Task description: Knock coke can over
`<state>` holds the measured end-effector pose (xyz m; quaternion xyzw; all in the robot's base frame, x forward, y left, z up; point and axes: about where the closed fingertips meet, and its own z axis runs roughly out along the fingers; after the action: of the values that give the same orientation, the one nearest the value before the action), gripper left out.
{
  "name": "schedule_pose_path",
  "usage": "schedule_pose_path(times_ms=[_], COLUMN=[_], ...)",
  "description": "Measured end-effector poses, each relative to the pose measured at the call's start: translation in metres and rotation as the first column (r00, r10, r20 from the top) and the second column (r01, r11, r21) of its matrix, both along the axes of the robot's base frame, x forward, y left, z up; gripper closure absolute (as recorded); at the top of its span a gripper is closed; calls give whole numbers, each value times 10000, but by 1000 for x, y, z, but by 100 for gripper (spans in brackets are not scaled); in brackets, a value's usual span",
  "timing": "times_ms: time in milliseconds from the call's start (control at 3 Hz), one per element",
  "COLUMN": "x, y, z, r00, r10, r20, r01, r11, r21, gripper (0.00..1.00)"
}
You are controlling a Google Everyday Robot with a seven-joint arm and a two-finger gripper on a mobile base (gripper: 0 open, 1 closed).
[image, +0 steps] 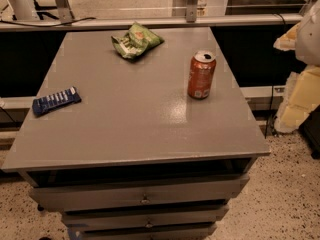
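Observation:
The coke can is orange-red with a silver top and a pale patch near its base. It stands upright on the right side of the grey table top. My gripper shows as pale cream and white parts at the right edge of the camera view. It is off the table, to the right of the can, and apart from it. Nothing is seen held in it.
A green snack bag lies at the back middle of the table. A flat dark-blue packet with white marks lies near the left edge. Drawers sit under the top. A rail runs behind the table.

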<state>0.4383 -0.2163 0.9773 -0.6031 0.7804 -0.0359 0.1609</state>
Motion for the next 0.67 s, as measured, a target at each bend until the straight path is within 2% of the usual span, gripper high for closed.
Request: schedule_pose_path(times_ms=[333,667], x=[0,13], y=[0,-3], z=[0,-5], r00=[10000,9992], r10=[0,-161], r20=[2,373], r01=[0,128], r11=[10000,9962], r21=[0,858], gripper=[0,0])
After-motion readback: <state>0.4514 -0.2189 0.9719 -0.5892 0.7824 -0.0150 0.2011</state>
